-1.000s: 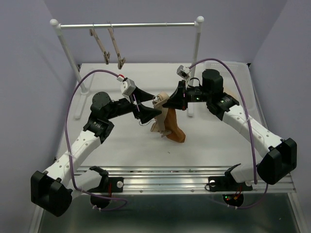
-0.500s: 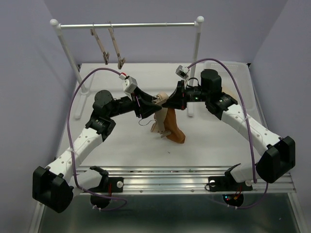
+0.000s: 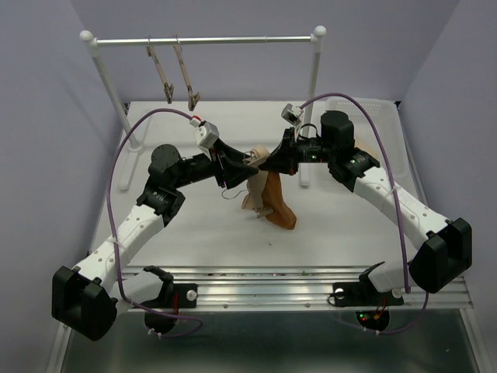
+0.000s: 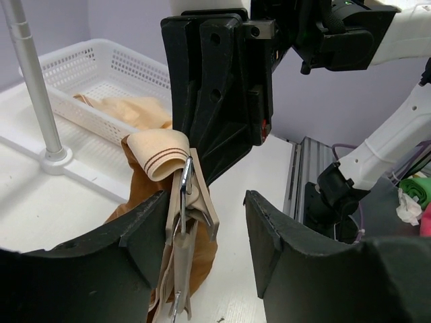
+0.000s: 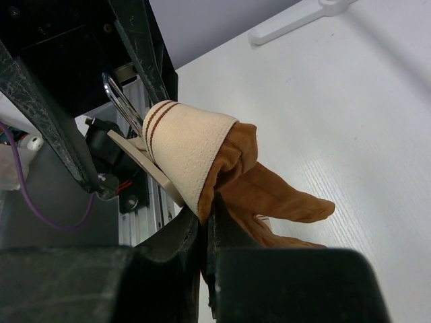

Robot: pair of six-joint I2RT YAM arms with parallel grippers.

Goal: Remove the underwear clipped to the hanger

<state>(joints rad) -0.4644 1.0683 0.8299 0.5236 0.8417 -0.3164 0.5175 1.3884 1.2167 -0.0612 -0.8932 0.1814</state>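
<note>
Diffuse overhead light, bright and even. The white table (image 3: 194,233) reads matte, with only faint, soft shadows under the arms (image 3: 132,225). Top view is sharp edge to edge. In the wrist views the near black fingers (image 4: 303,256) are dark and soft-focused; the underwear (image 5: 269,192) is crisp.

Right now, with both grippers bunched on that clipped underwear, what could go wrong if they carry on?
The left gripper is open around the hanger, so a pull by the right gripper may drag the hanger along, since the clip bites the waistband. The right gripper pinches only a thin fold of the underwear; it could slip. The two grippers sit very close and might bump.
</note>
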